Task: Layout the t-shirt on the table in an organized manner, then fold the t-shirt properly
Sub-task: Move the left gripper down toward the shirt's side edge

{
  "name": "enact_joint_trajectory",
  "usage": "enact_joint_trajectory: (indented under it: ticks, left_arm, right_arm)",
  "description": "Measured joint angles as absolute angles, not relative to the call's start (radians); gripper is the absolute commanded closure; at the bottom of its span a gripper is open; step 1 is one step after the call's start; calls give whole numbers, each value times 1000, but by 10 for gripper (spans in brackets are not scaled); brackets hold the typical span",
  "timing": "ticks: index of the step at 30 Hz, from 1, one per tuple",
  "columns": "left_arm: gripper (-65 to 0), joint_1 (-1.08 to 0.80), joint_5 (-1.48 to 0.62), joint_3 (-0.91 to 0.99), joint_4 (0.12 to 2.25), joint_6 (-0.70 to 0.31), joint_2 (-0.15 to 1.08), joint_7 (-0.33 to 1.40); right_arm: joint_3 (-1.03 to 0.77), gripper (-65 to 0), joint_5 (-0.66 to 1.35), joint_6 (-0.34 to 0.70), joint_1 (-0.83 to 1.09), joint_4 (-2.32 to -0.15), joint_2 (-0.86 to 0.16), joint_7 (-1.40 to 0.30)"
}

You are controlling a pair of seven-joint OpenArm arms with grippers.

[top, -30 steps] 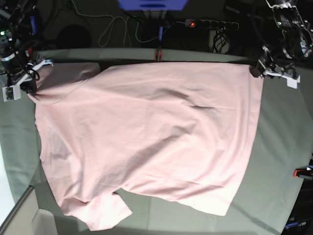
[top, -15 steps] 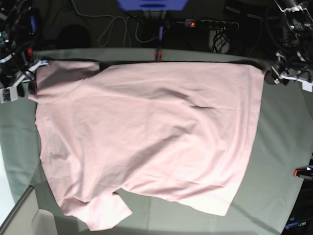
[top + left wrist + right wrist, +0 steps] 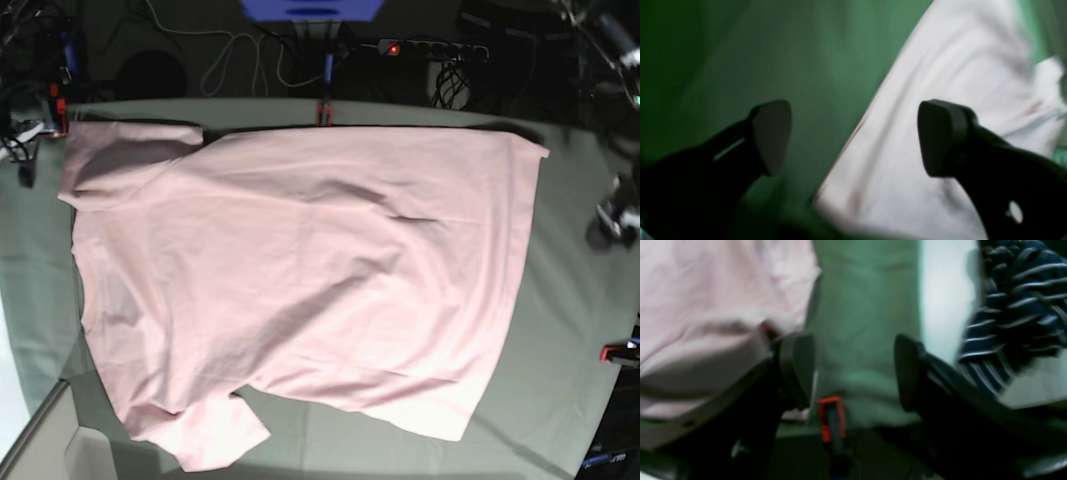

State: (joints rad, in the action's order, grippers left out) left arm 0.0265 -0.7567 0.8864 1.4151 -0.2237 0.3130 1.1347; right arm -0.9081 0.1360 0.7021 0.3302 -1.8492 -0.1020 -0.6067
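The pale pink t-shirt (image 3: 300, 270) lies spread flat on the table (image 3: 580, 300), plain side up, with no lettering showing. One sleeve lies at the far left (image 3: 130, 150), the other at the near edge (image 3: 215, 435). My right gripper (image 3: 22, 150) is at the table's left edge, just off the sleeve; in the right wrist view it (image 3: 853, 373) is open and empty, with the t-shirt (image 3: 706, 306) beside its left finger. My left gripper (image 3: 615, 215) is out over the right of the table; in the left wrist view it (image 3: 853, 136) is open over the t-shirt's (image 3: 940, 66) edge.
Red-and-black clamps sit at the far edge (image 3: 323, 110), the right edge (image 3: 620, 352) and under my right gripper (image 3: 830, 416). A power strip (image 3: 430, 48) and cables lie behind the table. A dark striped cloth (image 3: 1017, 313) lies off the table. A grey box (image 3: 60, 440) stands near left.
Both grippers let go of the shirt's far corners and moved outward, away from it. The far sleeve and far right corner now lie flat on the table.
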Motion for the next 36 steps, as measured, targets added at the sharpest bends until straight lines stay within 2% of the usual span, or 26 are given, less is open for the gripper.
enact_joint_trajectory:
  ticks: [3, 9, 13, 18, 28, 31, 36]
  left_arm:
    - [-578, 183, -650, 827, 1313, -210, 305, 1026]
    - [-578, 482, -442, 524, 947, -225, 221, 729]
    - [-578, 599, -321, 376, 624, -218, 178, 497]
    - [-578, 677, -290, 340, 314, -215, 183, 193]
    - [-578, 645, -286, 338, 255, -213, 225, 125]
    - [-577, 595, -226, 338, 259, -239, 221, 61]
    - [-555, 582, -134, 339, 270, -229, 216, 65]
  right_arm:
    - [-978, -377, 136, 701, 286, -1841, -97, -606]
    - [-1028, -377, 135, 702, 223, -1772, -83, -610]
    - [-1027, -377, 135, 701, 231, -1761, -82, -609]
    - [-1026, -377, 139, 702, 247, -1761, -83, -604]
    - [-1025, -377, 136, 702, 262, -1760, -83, -608]
    - [-1025, -377, 136, 702, 264, -1760, -83, -608]
    - [-1027, -377, 136, 702, 266, -1760, -83, -609]
